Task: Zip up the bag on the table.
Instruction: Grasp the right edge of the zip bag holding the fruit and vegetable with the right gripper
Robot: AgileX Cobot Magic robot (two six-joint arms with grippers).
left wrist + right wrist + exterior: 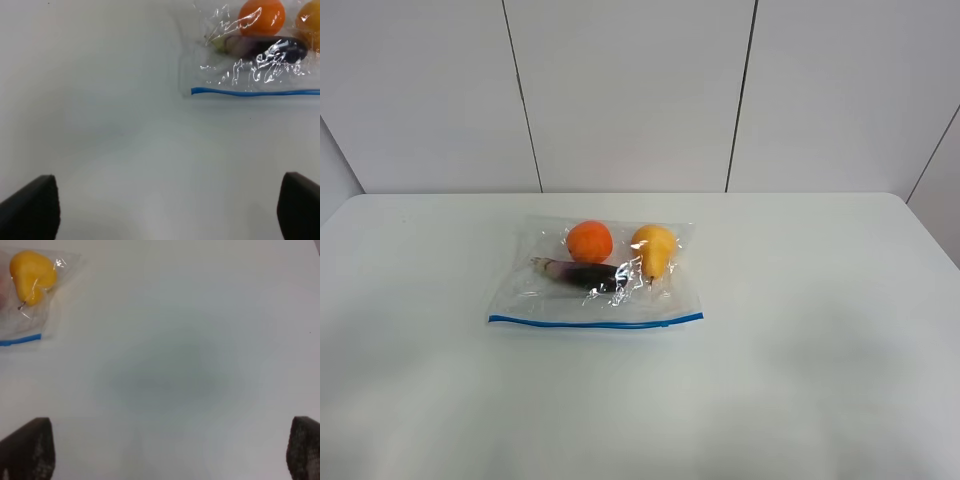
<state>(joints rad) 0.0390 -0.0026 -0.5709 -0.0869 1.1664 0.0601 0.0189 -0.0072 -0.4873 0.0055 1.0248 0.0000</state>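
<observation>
Lying flat — crinkly clear bag (pixel 595 300), smooth white table (pixel 800 380)

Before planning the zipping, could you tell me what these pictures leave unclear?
1. Blue zipper strip of the clear crinkly plastic bag: too thin in any view to tell if sealed.
2. Left gripper, right gripper: wrist views' edges crop all but dark fingertips.

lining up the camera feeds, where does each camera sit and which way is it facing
Exterior high: mounted high, facing down over the table with the bag near its middle; no arm shows.
Left wrist: on the left arm, facing the table and one end of the bag; left gripper shows, open.
Right wrist: on the right arm, facing the table and the bag's other end; right gripper shows, open.
Shared: all three show the blue zipper strip.
</observation>
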